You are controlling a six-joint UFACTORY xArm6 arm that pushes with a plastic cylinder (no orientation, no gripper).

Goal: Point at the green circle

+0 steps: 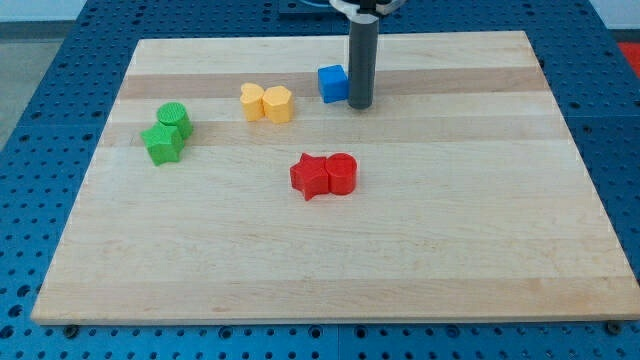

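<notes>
The green circle (175, 119) sits at the view's left on the wooden board (330, 260), touching a green star (162, 144) just below it. My tip (360, 104) is near the view's top centre, right beside a blue cube (333, 83) on its right side. The tip is far to the right of the green circle.
Two yellow blocks (266, 102) sit side by side between the green pair and the blue cube. A red star (311, 176) and a red circle (342, 173) touch each other in the board's middle. A blue perforated table (40, 120) surrounds the board.
</notes>
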